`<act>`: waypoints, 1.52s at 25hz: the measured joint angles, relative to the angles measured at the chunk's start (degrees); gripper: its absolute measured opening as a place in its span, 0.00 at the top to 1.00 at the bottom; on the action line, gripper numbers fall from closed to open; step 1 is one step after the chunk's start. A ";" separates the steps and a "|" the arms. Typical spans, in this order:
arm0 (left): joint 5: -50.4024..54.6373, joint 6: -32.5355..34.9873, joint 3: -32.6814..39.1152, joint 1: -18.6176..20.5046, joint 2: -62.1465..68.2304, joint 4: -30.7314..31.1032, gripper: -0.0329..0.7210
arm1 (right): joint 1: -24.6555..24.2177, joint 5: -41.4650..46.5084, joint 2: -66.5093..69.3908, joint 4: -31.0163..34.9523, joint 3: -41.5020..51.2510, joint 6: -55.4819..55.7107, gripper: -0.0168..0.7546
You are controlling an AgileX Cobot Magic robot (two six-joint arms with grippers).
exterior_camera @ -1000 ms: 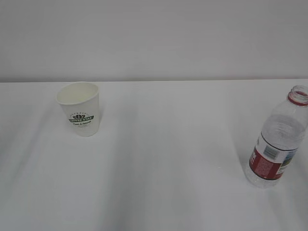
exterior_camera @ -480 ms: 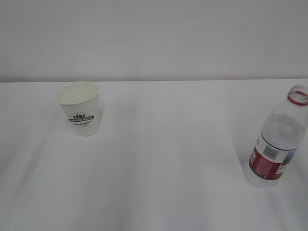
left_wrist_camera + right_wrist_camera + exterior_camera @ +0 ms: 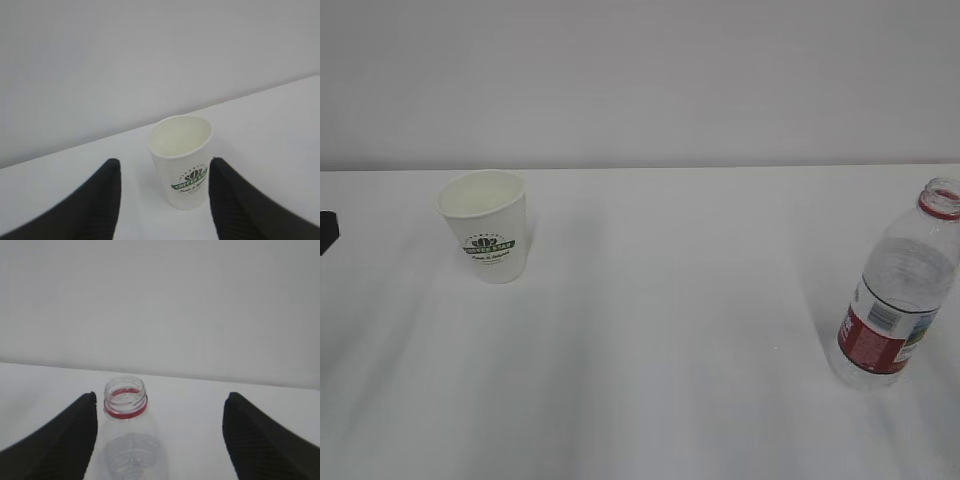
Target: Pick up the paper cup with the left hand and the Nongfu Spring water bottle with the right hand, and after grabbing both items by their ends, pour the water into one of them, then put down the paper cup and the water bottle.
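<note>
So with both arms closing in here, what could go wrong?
The paper cup is light and stands free ahead of the open left jaws; a nudge from either could tip it. The Nongfu Spring water bottle sits off-centre, close to one right jaw, and is uncapped, so an uneven squeeze may push it over and spill water.
</note>
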 joint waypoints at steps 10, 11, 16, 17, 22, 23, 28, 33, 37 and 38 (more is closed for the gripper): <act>-8.74 0.00 0.00 0.00 10.01 2.12 0.42 | 0.00 -4.80 0.55 -3.45 3.00 2.16 0.22; -9.01 0.00 0.00 0.00 10.69 2.12 0.42 | 0.00 -4.80 1.06 -4.09 3.00 2.31 0.22; -11.72 0.00 0.00 0.00 14.96 2.12 0.43 | 0.00 -5.92 5.62 -6.59 3.00 4.20 0.22; -12.41 0.00 0.00 0.00 15.80 2.12 0.43 | 0.00 -6.99 6.46 -7.39 3.11 4.99 0.22; -15.99 -0.61 0.00 0.00 19.18 2.12 0.43 | 0.00 -12.81 10.19 -9.09 5.36 7.58 0.22; -16.75 -0.88 0.00 0.00 19.65 2.12 0.43 | 0.00 -14.02 10.60 -9.09 6.11 7.63 0.22; -18.11 -1.12 0.00 0.00 20.67 2.23 0.43 | 0.00 -19.63 11.27 -8.39 10.04 7.87 0.22; -18.57 -1.12 0.00 0.00 20.77 2.44 0.43 | 0.00 -20.39 11.27 -7.99 10.49 7.40 0.22; -18.56 -1.15 0.00 0.00 20.77 2.79 0.43 | 0.00 -20.39 12.75 -7.91 10.49 6.79 0.22; -18.56 -1.15 0.00 0.00 20.77 2.93 0.43 | 0.00 -20.55 13.63 -7.91 10.49 6.78 0.22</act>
